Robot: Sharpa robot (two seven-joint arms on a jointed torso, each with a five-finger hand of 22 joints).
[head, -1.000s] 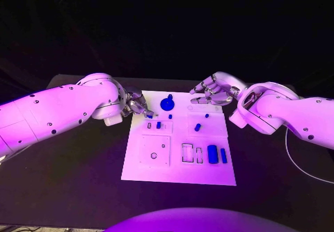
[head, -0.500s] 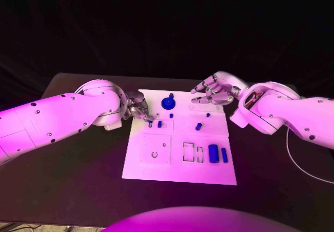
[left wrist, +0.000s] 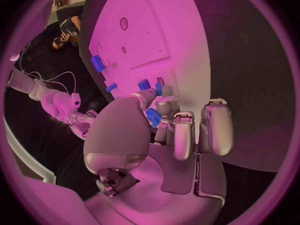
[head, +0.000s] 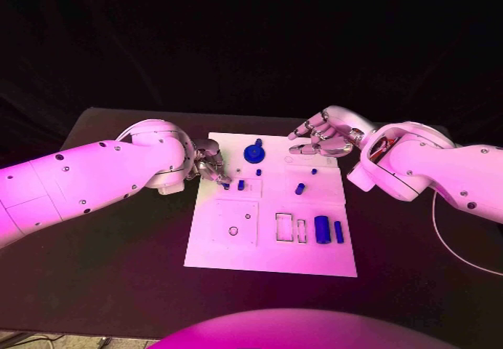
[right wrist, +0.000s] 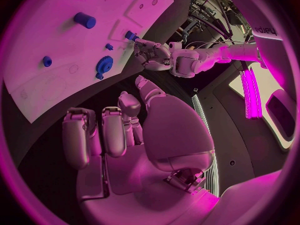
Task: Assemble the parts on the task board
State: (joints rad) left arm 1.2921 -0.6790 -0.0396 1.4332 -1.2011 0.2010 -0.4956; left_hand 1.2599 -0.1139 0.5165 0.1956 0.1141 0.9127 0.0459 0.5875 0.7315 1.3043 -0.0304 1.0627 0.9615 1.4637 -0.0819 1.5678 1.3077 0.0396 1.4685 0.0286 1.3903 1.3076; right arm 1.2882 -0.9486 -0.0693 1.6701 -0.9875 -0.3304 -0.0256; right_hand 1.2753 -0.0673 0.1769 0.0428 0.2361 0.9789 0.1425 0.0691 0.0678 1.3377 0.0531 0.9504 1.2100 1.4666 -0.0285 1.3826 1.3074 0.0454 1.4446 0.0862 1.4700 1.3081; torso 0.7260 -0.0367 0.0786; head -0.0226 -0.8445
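White task board (head: 236, 251) lying flat at the middle of the black surface (head: 115, 276), with both hands at its far end. The left hand (head: 206, 164) sits over the board's far-left edge, fingers (left wrist: 177, 135) curled downward; the left wrist view shows a small blue part (left wrist: 153, 118) pinched between its thumb and a finger, just above the board. Close beside those fingertips, on the board, stands one short blue peg (head: 240, 185). The right hand (head: 325, 135) hovers over the board's far-right corner, apart from the plate, fingers (right wrist: 114, 130) loosely curled and spread, grasping nothing.

Parts on the board, placed relative to the blue gear (head: 253, 153), which lies at the board's far middle between the two hands: a small blue stud (head: 258, 172) just nearer than the gear; a second stud (head: 313, 171) toward the right hand; an oblong blue piece (head: 299, 189) nearer still, right of centre. Toward the board's near-right quarter lie a wide blue block (head: 322, 230) and a slimmer blue bar (head: 337, 232) side by side, beside two empty rectangular recesses (head: 283, 227). On the board's left half is a square panel with a small round hole (head: 232, 231).
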